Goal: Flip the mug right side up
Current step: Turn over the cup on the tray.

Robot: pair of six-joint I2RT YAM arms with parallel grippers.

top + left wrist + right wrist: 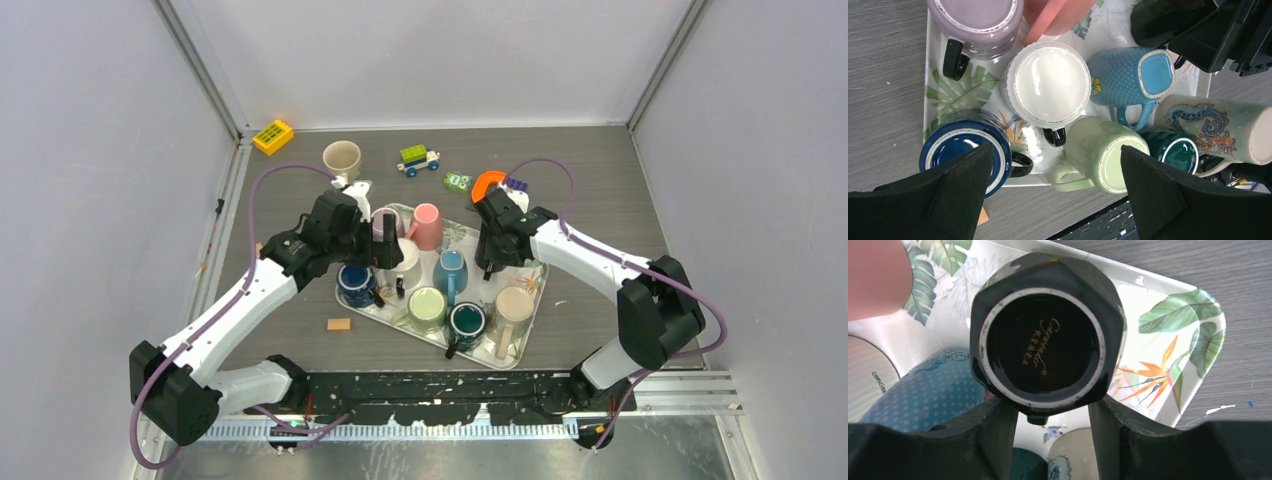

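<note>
Near a corner of the leaf-print tray (1168, 340), black mug (1043, 340) upside down, base up, right gripper (1050, 410) parted either side of its handle, unclamped, left gripper (1056, 149) wide apart above inverted white mug (1048, 82).

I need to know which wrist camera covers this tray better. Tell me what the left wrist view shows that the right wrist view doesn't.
Left wrist only: the purple mug bottom-up, the navy mug and the green mug. Right wrist only: the black mug with its upturned base and gold lettering. Both: the leaf-print tray, the blue dotted mug, the pink mug and the white mug.
</note>
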